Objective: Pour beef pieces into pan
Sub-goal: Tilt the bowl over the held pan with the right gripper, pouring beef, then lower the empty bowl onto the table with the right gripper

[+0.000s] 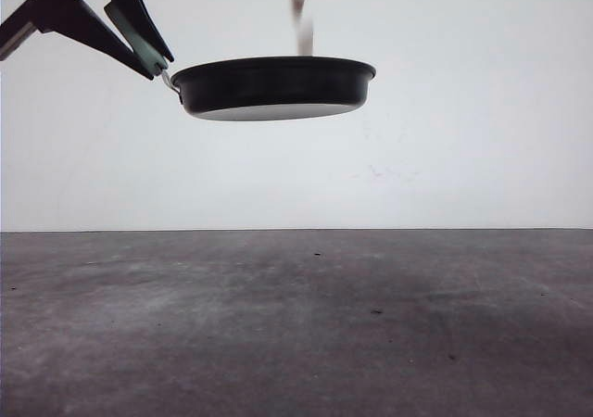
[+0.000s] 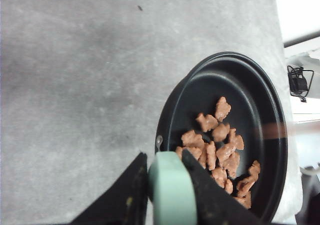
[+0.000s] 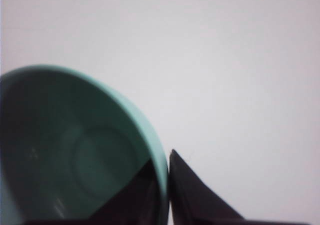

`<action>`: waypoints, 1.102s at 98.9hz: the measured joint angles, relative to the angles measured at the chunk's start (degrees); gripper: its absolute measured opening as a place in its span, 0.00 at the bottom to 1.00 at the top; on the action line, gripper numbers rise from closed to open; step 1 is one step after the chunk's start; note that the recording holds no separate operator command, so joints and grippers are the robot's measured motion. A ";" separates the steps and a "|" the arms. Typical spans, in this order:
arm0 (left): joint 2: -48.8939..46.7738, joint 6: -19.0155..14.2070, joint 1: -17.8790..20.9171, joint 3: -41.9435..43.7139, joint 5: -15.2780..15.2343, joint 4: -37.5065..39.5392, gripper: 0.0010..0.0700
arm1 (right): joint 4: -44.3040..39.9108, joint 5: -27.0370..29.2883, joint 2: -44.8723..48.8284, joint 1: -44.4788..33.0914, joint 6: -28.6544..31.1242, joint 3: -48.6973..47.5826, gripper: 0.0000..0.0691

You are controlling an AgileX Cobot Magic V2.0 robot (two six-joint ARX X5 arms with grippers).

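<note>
Left gripper (image 2: pixel 167 187) has its jaws clamped on the pan's mint handle (image 2: pixel 172 195), holding the pan (image 1: pixel 273 85) up off the desk (image 1: pixel 296 324) as a catcher. Right gripper (image 3: pixel 167 185) pinches the teal bowl (image 3: pixel 75 150) rim, tipped above. Beef pieces (image 2: pixel 217 150) sit mostly in the pan, with a few more falling in.

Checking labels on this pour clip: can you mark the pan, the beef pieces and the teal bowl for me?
pan (image 2: pixel 260 105): left wrist view, bare black floor inside the rim.
beef pieces (image 2: pixel 220 150): left wrist view, middle of the heap in the pan.
teal bowl (image 3: pixel 100 160): right wrist view, inner base.
</note>
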 joint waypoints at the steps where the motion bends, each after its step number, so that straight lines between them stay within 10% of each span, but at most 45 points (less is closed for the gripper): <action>1: 0.00 0.00 0.00 0.00 0.00 0.00 0.08 | 0.00 -0.09 0.04 0.00 -0.02 0.00 0.02; 41: 0.00 0.04 0.48 0.00 0.00 1.73 0.08 | 2.62 -2.19 1.81 -0.72 2.21 -0.02 0.02; 82: 0.00 2.23 0.87 0.00 -0.24 1.84 0.08 | -19.30 -10.45 -6.51 -4.39 43.89 -0.02 0.02; 109: 0.00 4.42 0.87 0.00 -0.39 1.95 0.08 | -40.70 -16.48 -13.14 -20.72 68.54 0.00 0.02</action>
